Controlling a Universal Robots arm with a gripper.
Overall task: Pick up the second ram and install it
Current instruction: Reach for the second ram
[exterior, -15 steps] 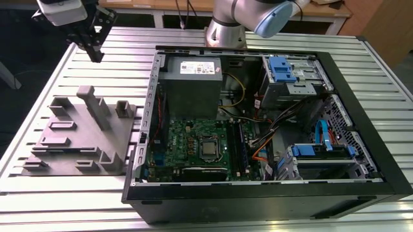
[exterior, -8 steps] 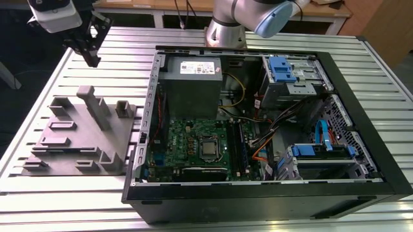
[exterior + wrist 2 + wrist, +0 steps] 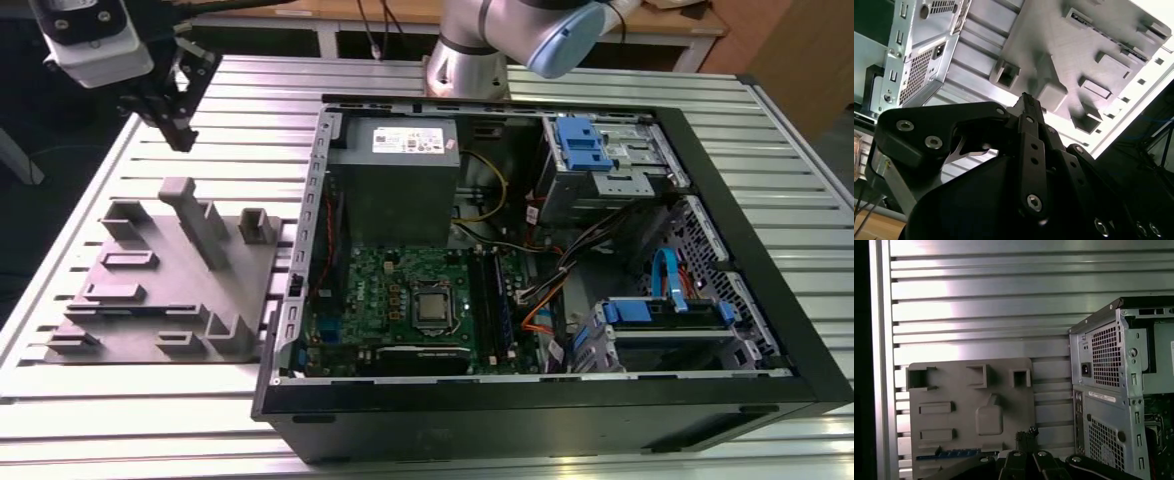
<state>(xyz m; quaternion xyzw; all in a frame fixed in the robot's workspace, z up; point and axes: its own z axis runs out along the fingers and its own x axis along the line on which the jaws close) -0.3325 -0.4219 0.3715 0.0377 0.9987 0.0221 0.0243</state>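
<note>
While the pincer hangs clenched and empty over the grey holder, the second ram lies along one edge of that holder | step: approach for pick-up, nothing grasped yet | next move probably needs opened fingers aligned across the thin board.

The second ram shows in the first wrist view as 1 long, thin blue-green strip, seen nearly edge-on, chips too small to tell. It lies lengthwise along 1 edge of the grey holder plate, seated there and not on the motherboard.
</note>
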